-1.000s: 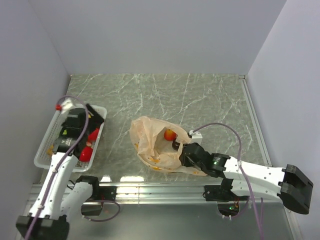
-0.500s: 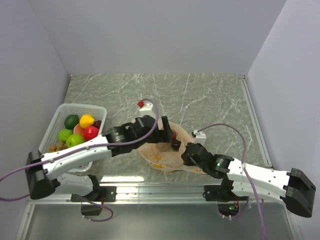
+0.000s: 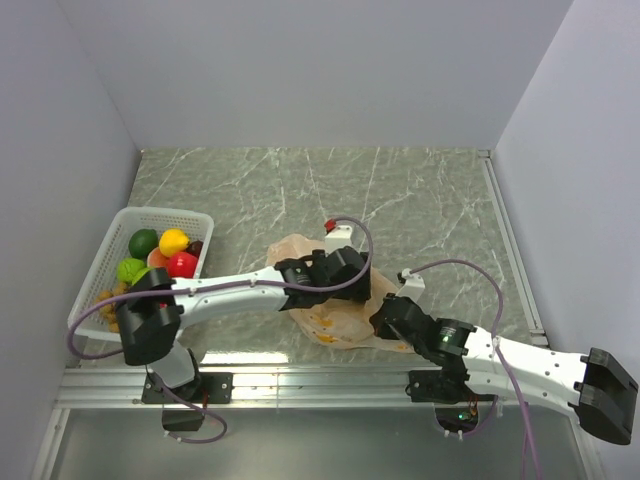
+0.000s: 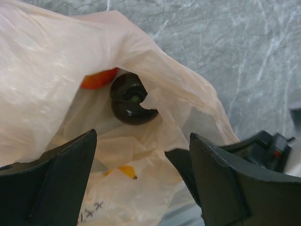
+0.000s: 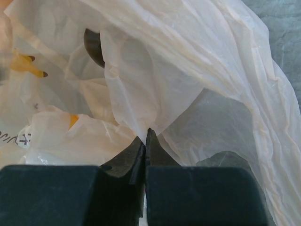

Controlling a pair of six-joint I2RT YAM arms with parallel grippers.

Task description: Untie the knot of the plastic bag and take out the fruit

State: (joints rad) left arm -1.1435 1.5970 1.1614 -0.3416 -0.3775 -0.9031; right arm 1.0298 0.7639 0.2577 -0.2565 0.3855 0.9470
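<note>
Two claws work at one plastic bag (image 3: 335,318) lying on the table (image 3: 430,200), between them in the overhead view. The left claw (image 4: 141,183) stands wide open with nothing in it, poised at the bag's mouth; just ahead of its fingers, inside the bag, the left wrist camera shows one dark purple fruit (image 4: 130,99) and, touching it on the far left side, a sliver of one orange-red fruit (image 4: 98,79). Neither shows from above, where the arm covers the opening. The right claw (image 5: 146,141) is pressed fully shut on a fold of the bag's thin film, a pinch only its own camera reveals; up and to the left of its tips a dark curved edge (image 5: 93,47) peeks out, probably the same purple fruit. Only the overhead view shows the white basket (image 3: 110,262), well off behind the left claw, holding about ten fruits: three green, one yellow, one red, and others half hidden.
</note>
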